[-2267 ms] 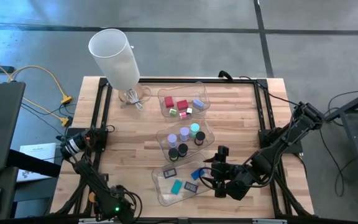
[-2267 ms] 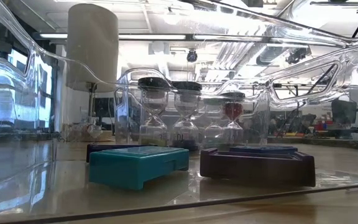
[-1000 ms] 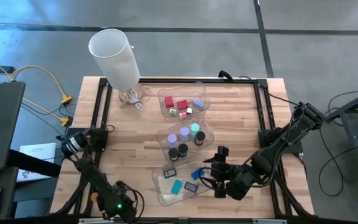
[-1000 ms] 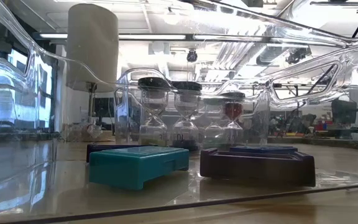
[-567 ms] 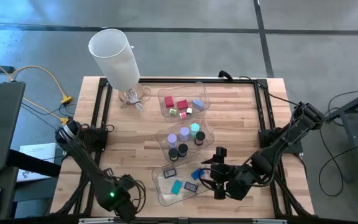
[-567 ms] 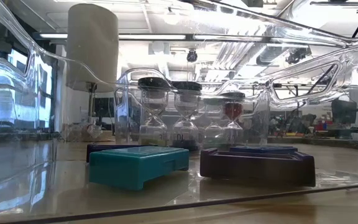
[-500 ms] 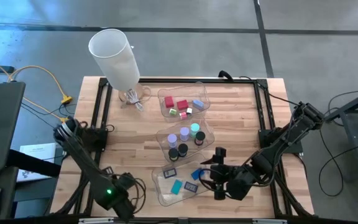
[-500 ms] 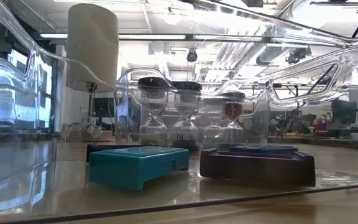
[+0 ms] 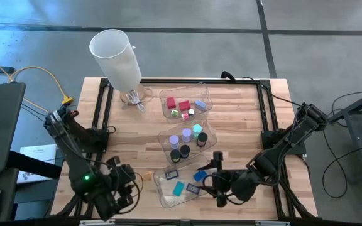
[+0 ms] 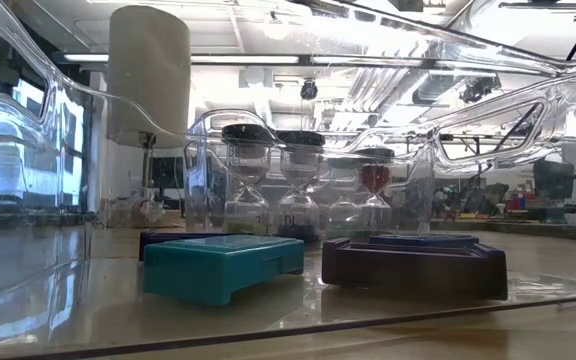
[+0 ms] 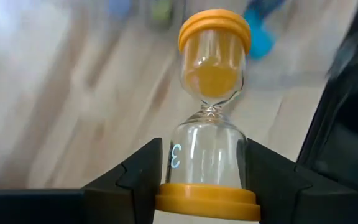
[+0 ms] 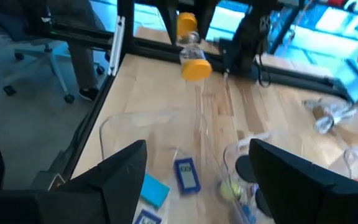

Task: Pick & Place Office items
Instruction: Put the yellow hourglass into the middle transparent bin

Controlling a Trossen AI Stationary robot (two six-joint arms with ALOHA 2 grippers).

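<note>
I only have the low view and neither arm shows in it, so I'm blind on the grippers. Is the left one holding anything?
Observer: Yes. The left gripper is shut on an orange sand timer, with its fingers on the lower bulb.
Operator: Where is that over the table?
Observer: In the high view it is just outside the near tray, on the left arm's side.
Operator: And the right gripper?
Observer: The right gripper is open with nothing between its fingers, at that tray's opposite edge.
</note>
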